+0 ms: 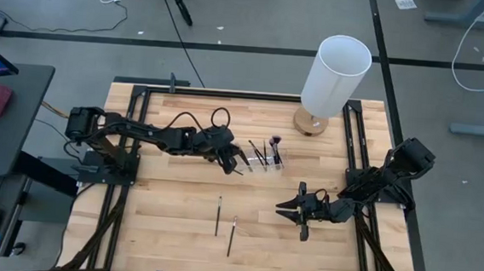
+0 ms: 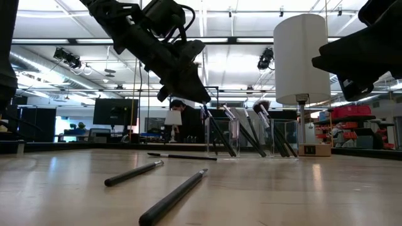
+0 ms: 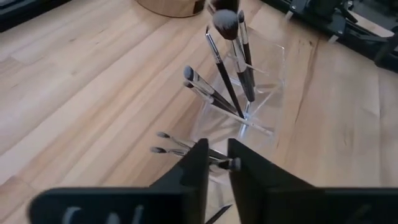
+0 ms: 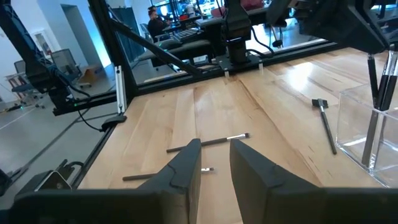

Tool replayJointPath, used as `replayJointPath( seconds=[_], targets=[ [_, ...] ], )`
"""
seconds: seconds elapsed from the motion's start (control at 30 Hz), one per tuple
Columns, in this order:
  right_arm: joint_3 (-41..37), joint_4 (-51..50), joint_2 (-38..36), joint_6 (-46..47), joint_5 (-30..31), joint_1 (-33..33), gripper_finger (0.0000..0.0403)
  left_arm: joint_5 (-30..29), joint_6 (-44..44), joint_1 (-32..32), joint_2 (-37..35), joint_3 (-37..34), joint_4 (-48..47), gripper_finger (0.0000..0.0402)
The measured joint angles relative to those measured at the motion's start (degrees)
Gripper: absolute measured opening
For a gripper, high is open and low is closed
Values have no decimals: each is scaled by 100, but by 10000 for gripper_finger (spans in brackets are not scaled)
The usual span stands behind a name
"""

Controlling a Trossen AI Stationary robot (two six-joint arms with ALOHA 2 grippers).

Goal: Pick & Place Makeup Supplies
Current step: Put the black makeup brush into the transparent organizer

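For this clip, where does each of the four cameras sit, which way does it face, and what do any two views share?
High view: overhead, straight down; both arms, left end effector at the clear holder.
Low view: table height, across loose brushes; arms enter from above.
Left wrist view: down into the holder, own fingers in front.
Right wrist view: across the table, right end effector in front.
Shared: holder and brushes in every view.

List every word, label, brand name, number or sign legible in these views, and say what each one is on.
No text can be read in any view.
Pale marks on the left gripper housing in its wrist view: cut off at the edge, unreadable.
White sheet on the floor in the high view: too small to read.
Wall screens in the low view: too far off to read.
Makeup brushes, clear holder, white lamp: no lettering visible.
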Motion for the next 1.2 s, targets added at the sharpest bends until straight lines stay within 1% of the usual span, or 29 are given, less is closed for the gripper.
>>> replayJointPath(
  seconds=[0.17, 0.27, 0.47, 0.53, 0.7, 0.83, 1.0, 1.1, 1.13, 1.2],
  targets=[
    [0, -2, 0, 0, 0, 0, 89, -216, 12, 0, 2, 0, 0, 108],
    [0, -1, 0, 0, 0, 0, 89, -559, 54, 0, 2, 0, 0, 126],
    [0, -2, 0, 0, 1, 0, 89, -1477, 427, 2, 2, 0, 7, 137],
    [0, -3, 0, 0, 2, 0, 89, -1671, 542, 1, 2, 0, 63, 137],
    [0, -7, 2, 0, 4, 0, 89, -1693, 851, -6, -50, 28, 206, 138],
    [0, -65, 2, 58, 9, -2, 89, -1592, 1112, -136, -316, 175, 49, 138],
    [0, -253, 4, 288, 13, -4, 89, -1609, 1070, -493, -851, 173, -734, 138],
    [0, -279, 4, 323, 11, -4, 89, -1855, 792, -827, -1121, 184, -1453, 138],
    [0, -275, 4, 323, 12, -4, 89, -1990, 640, -956, -1201, 174, -1853, 138],
    [0, -295, 4, 323, 5, -4, 89, -2308, 225, -1237, -1273, 168, -2330, 138]
  ],
)
